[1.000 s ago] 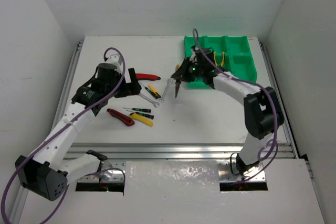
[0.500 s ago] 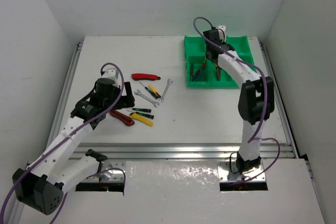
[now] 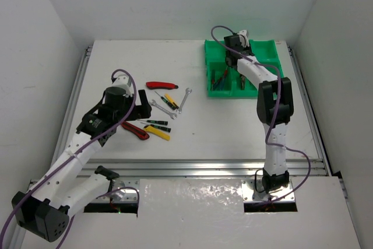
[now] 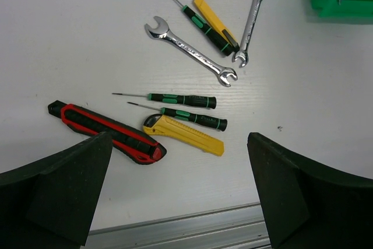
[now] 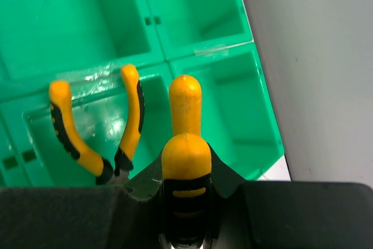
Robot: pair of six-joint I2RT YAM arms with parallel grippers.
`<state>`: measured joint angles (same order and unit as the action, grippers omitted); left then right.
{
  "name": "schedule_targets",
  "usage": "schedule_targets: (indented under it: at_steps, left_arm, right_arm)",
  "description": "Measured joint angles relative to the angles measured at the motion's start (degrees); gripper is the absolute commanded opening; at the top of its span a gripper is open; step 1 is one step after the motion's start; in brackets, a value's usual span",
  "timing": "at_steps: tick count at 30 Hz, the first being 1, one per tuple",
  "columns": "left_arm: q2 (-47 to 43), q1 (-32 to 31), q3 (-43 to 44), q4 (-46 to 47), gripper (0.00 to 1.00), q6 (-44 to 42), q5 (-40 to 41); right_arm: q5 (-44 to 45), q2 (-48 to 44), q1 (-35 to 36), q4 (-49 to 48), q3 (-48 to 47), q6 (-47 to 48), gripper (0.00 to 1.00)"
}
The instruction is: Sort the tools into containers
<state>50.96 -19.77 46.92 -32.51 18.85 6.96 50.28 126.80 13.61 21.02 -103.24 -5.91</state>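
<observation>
While white walls enclose the white surface [image 3: 233, 126], loose tools [image 3: 157, 109] lie left of the green tray [image 3: 271, 44]. Left wrist: the left pincer [image 4: 180, 193] gapes above them. Right wrist: the right pincer [image 5: 186, 214] clamps yellow-handled pliers [image 5: 185, 109] over the tray.

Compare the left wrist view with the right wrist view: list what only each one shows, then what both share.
Left wrist only: the open left pincer above loose tools on the table: silver wrenches, green-handled screwdrivers, a yellow utility knife and a red utility knife.
Right wrist only: the right pincer shut on yellow-handled pliers, and second pliers lying in a compartment.
Both: the green tray, only a corner of it in the left wrist view.
</observation>
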Motion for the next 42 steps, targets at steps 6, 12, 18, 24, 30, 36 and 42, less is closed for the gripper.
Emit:
schedule_targets:
  at_steps: [6, 12, 18, 24, 30, 36, 42]
  left_arm:
    - [-0.24, -0.15, 0.0, 0.44, 1.0, -0.37, -1.29]
    - [-0.44, -0.17, 0.0, 0.59, 1.0, -0.5, -2.16]
    - [-0.72, -0.37, -0.02, 0.7, 1.0, -0.59, -3.13]
    - [-0.72, -0.57, -0.04, 1.03, 1.0, -0.61, -3.43]
    - [-0.72, -0.57, -0.04, 0.98, 1.0, -0.57, -2.82]
    - [-1.27, -0.59, -0.04, -0.52, 1.0, 1.25, 4.79]
    - [-4.66, -0.44, 0.04, -4.48, 1.0, 5.99, 17.46]
  right_arm:
    - [0.81, 2.49, -0.15, -1.88, -1.77, 0.9, 0.11]
    - [1.07, 3.85, -0.15, -3.02, -2.86, 1.27, 0.26]
    - [1.64, 4.55, -0.13, -3.56, -3.23, 1.84, 0.5]
    - [1.27, 4.48, -0.13, -2.95, -5.38, 1.2, 0.65]
    - [-2.93, 0.63, -0.13, 2.99, -5.46, -1.92, 0.98]
    - [-20.85, -16.74, -0.13, 8.46, 2.58, -7.69, 0.99]
    - [-36.61, -35.5, 3.32, 8.09, 17.62, -10.67, 0.99]
